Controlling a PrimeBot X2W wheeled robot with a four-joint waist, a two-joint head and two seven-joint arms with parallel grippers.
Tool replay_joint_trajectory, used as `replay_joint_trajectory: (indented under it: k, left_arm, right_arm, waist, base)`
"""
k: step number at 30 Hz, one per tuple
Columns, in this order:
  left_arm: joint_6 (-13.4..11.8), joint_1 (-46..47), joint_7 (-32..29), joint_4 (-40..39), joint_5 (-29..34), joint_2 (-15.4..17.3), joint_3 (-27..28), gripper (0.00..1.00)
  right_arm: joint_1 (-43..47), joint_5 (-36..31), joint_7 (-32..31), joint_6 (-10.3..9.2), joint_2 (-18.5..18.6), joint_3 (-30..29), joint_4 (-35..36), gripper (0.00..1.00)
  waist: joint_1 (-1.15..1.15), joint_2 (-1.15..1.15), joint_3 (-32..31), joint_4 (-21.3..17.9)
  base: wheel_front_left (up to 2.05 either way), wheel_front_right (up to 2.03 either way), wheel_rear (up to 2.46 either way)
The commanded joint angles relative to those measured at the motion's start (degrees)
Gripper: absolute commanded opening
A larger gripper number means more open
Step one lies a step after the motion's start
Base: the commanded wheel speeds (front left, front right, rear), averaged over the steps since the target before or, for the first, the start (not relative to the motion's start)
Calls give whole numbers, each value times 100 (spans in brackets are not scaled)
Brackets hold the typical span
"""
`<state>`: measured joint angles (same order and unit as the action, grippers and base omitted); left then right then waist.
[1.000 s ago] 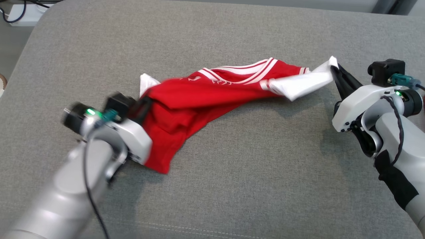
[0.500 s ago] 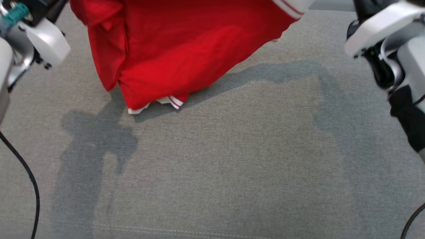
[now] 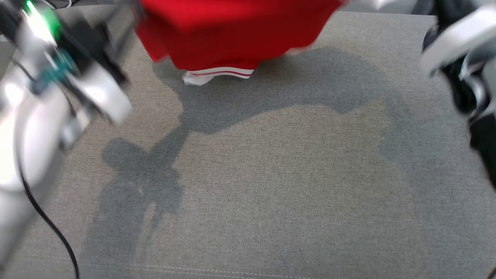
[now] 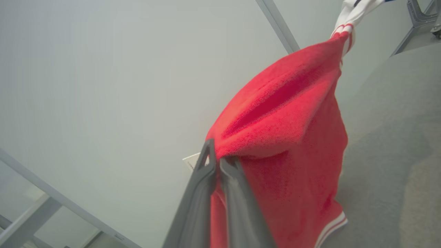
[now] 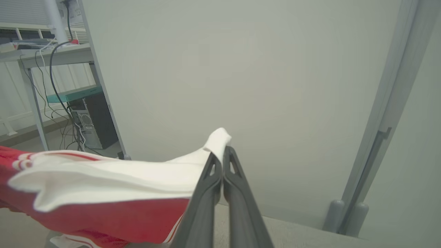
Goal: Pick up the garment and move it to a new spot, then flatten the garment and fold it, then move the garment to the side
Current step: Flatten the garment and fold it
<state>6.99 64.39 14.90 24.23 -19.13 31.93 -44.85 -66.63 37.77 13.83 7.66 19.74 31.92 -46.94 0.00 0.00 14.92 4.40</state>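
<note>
The garment (image 3: 228, 35) is a red shirt with white sleeves and white-striped trim, hanging in the air at the top of the head view, its striped hem just over the grey cushion (image 3: 271, 174). In the left wrist view my left gripper (image 4: 217, 156) is shut on a red fold of the garment (image 4: 282, 137). My right gripper (image 5: 222, 155) is shut on the tip of a white sleeve of the garment (image 5: 113, 179). Both wrists show blurred at the head view's upper corners, the left wrist (image 3: 77, 77) and the right wrist (image 3: 457, 42).
The grey cushion carries the shadows of the shirt and arms. A stitched seam (image 3: 217, 269) runs along its near edge. A pale wall (image 5: 241, 69) stands behind, and a desk (image 5: 48, 55) with cables and a computer tower lies beyond the cushion's far side.
Both arms have lifted the garment off the cushion, from lying stretched out to hanging high. Since half a second ago its hem has risen further and shifted right; the head camera has not moved.
</note>
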Motion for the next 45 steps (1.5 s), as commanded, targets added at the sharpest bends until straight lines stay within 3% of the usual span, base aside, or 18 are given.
replay_joint_trajectory:
  k: [1, 6, 11, 12, 14, 15, 16, 17, 19, 29, 39, 45]
  left_arm:
    - [9, -773, 8, -241, -230, 176, 100, 0]
    - [25, -2632, 9, -295, -487, -340, -230, 0]
    - [36, -3577, 9, 29, -551, -946, -214, 0]
    - [36, -3687, 9, 87, -543, -1036, -137, 8]
    - [38, -3848, 9, 166, -432, -1166, -61, 47]
    - [38, -3922, 9, 235, -388, -1219, -35, 78]
    - [39, -3980, 9, 304, -370, -1267, 12, 89]
    - [39, -3980, 9, 304, -370, -1267, 12, 89]
    - [22, -4039, 9, 353, -301, -1343, 167, 100]
    - [-198, -4315, 9, 490, -213, -1480, 747, 100]
    - [-120, -4344, -50, 980, -376, -1564, 712, 100]
    - [-33, -4007, -39, 1027, -451, -1448, 730, 100]
  right_arm:
    - [598, 191, -200, -17, 55, 188, 226, 0]
    - [1749, 672, -558, -17, 409, 412, 547, 0]
    - [2614, 1123, -827, -17, 768, 489, 1025, 0]
    - [2764, 1208, -896, -17, 840, 495, 1143, 0]
    - [3063, 1374, -1057, -17, 971, 507, 1378, 0]
    - [3208, 1441, -1122, -17, 1031, 506, 1492, 0]
    - [3341, 1494, -1179, -17, 1083, 497, 1597, 0]
    - [3341, 1494, -1179, -17, 1083, 497, 1597, 0]
    - [3587, 1568, -1241, -17, 1156, 450, 1776, 0]
    - [4341, 1470, -1197, -17, 1091, -84, 2227, 0]
    - [4486, 961, -1243, -17, 934, -684, 2110, 0]
    - [4531, 732, -1393, -17, 745, -776, 2211, 0]
  waist:
    - [0, 0, -3, 26]
    - [0, 0, 57, 105]
    - [0, 0, -3, 163]
    - [0, 0, -35, 175]
    - [0, 0, -100, 194]
    - [0, 0, -138, 199]
    - [0, 0, -167, 200]
    - [0, 0, -167, 200]
    - [0, 0, -227, 202]
    - [0, 0, -387, 232]
    - [0, 0, -445, 216]
    - [0, 0, -418, 190]
  base:
    - [0, 0, 0]
    - [0, 0, 0]
    - [0, 0, 0]
    - [0, 0, 0]
    - [0, 0, 0]
    - [0, 0, 0]
    - [0, 0, 0]
    - [0, 0, 0]
    - [0, 0, 0]
    - [0, 0, 0]
    - [0, 0, 0]
    - [0, 0, 0]
